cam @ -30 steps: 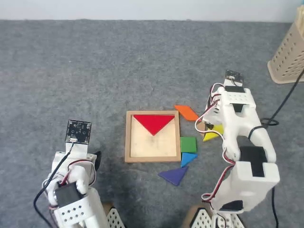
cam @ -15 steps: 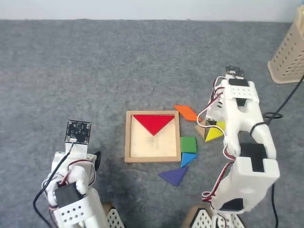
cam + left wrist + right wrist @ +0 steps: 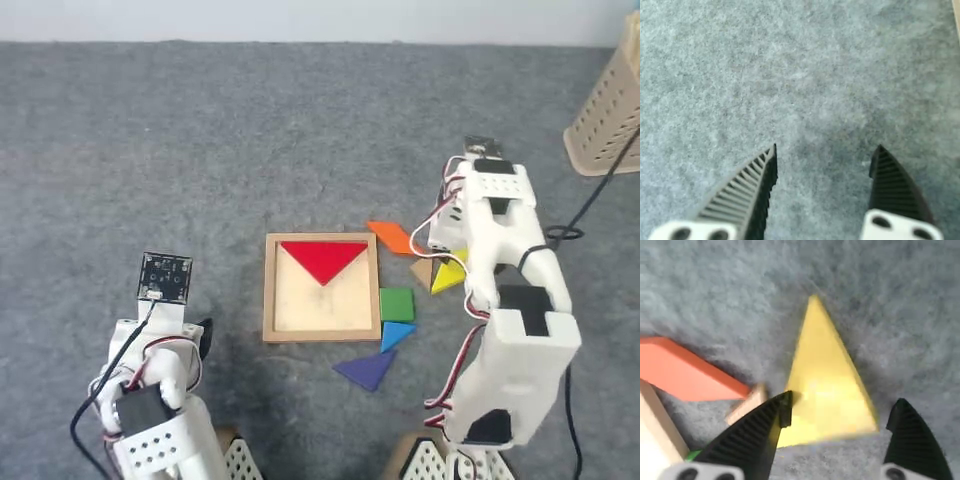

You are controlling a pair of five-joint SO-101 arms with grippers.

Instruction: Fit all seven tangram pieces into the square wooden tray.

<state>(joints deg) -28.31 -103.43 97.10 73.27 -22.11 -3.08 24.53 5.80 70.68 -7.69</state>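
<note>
Square wooden tray [image 3: 268, 290] holds only the red triangle [image 3: 322, 258], at its far side. Step in hand, prob.: pickup of the yellow triangle [image 3: 827, 385], which lies right of the tray. Right gripper [image 3: 841, 411] hangs just over it, jaws spread, straddling its wide end. Next move needs: drop, pinch, carry left to the tray. Left gripper [image 3: 826, 150], also spread, sits over bare carpet [image 3: 790, 60] at near left.

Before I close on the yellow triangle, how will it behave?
The yellow triangle looks flat and rigid, so it probably won't flex. Its slanted edges may squirt out from the right gripper. Lying on fuzzy carpet, it likely slides little if nudged.
</note>
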